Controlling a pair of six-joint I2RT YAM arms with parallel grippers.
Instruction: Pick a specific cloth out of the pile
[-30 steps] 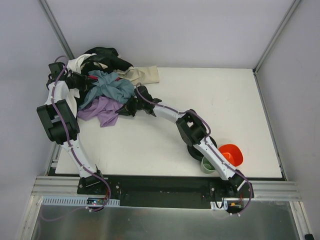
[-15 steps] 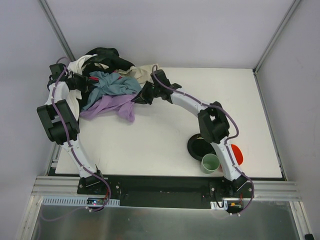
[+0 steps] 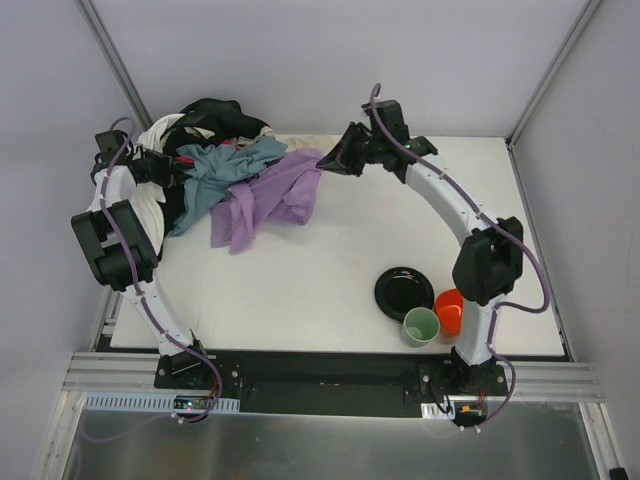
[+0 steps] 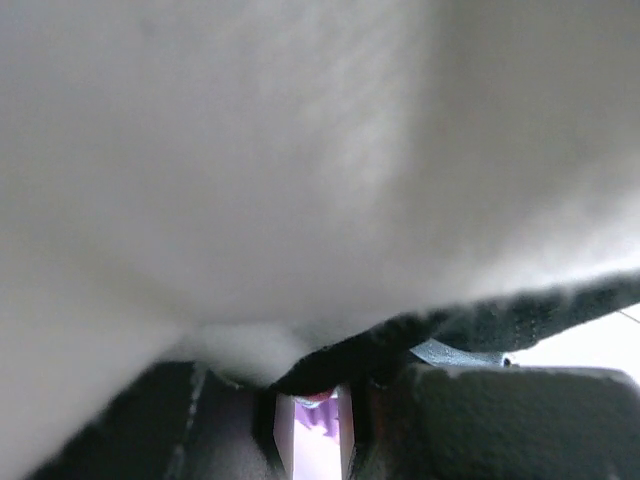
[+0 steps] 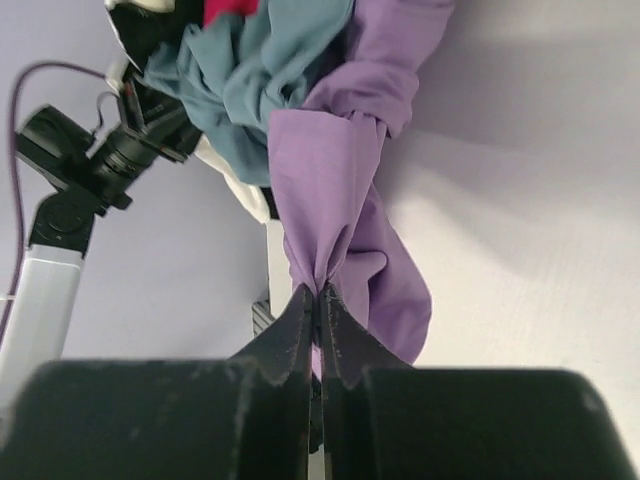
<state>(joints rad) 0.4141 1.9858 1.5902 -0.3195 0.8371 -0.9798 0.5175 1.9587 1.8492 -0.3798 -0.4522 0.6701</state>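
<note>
The lavender cloth (image 3: 268, 195) lies stretched out to the right of the pile (image 3: 205, 130), its left end still under the blue-grey cloth (image 3: 225, 165). My right gripper (image 3: 335, 160) is shut on the cloth's right edge, above the table near its far edge. In the right wrist view the fingertips (image 5: 318, 290) pinch a bunched fold of the cloth (image 5: 340, 170). My left gripper (image 3: 172, 165) is buried in the pile's left side. In the left wrist view its fingers (image 4: 312, 390) stand close together with black fabric across the tips and white fabric (image 4: 300, 150) filling the view.
A black plate (image 3: 404, 292), a green cup (image 3: 420, 326) and an orange cup (image 3: 450, 310) sit at the table's near right. A beige cloth shows at the pile's back. The white table (image 3: 440, 220) is walled by a frame.
My right gripper has swung up and to the right, dragging the lavender cloth out from under the pile toward the far middle. The left arm has stayed in the pile.
</note>
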